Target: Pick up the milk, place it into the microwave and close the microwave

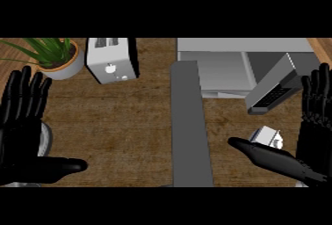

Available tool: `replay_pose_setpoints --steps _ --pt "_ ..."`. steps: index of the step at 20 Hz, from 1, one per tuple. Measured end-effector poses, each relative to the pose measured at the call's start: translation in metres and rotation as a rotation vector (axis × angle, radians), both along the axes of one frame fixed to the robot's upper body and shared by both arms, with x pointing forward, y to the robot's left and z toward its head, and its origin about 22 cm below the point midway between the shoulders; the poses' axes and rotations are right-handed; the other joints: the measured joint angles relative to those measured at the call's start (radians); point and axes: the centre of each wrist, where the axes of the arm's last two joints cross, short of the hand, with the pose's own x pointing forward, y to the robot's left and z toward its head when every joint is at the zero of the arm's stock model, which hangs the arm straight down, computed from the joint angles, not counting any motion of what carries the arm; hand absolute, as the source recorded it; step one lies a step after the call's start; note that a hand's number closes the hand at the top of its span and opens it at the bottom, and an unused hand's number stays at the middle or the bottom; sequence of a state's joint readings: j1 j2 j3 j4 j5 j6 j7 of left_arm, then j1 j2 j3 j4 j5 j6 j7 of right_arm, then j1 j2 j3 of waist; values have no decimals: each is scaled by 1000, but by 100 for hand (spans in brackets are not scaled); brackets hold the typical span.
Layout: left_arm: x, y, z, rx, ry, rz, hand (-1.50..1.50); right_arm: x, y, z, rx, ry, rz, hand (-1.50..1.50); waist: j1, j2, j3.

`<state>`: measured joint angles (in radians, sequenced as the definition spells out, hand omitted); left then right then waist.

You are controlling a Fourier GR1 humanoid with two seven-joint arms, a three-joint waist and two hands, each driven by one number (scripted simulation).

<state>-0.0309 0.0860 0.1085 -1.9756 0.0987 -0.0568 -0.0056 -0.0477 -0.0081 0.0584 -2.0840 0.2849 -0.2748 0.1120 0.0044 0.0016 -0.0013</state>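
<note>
right hand (280,161) open beside the milk (266,135) on the tabletop (117,123); left hand (23,127) open at the left edge

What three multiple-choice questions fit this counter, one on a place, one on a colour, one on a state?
1. Where is the milk?
A) between the right hand's thumb and fingers
B) at the view's far left
C) at the view's top edge

2. What colour are both hands?
A) white
B) black
C) red

3. How is the microwave's door?
A) shut
B) open
C) missing

Answers:
1 A, the carton shows just above that thumb, at the view's right.
2 B, the left hand and the right hand are both black.
3 B, the door stands swung out and the cavity shows.
</note>
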Motion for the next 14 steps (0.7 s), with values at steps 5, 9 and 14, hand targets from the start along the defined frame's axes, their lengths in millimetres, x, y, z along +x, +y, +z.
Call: replay_pose_setpoints --steps 5,9,14 --pt "-17 15 -1 -19 39 19 -150 -10 18 -4 -11 40 -48 -150 -1 -2 1" --pt "-39 23 -3 -25 45 14 -150 -21 28 -3 -21 57 -107 -150 0 -3 1" --pt "-57 38 1 -26 51 13 -150 -19 25 -15 -21 100 -171 -150 0 -3 1"
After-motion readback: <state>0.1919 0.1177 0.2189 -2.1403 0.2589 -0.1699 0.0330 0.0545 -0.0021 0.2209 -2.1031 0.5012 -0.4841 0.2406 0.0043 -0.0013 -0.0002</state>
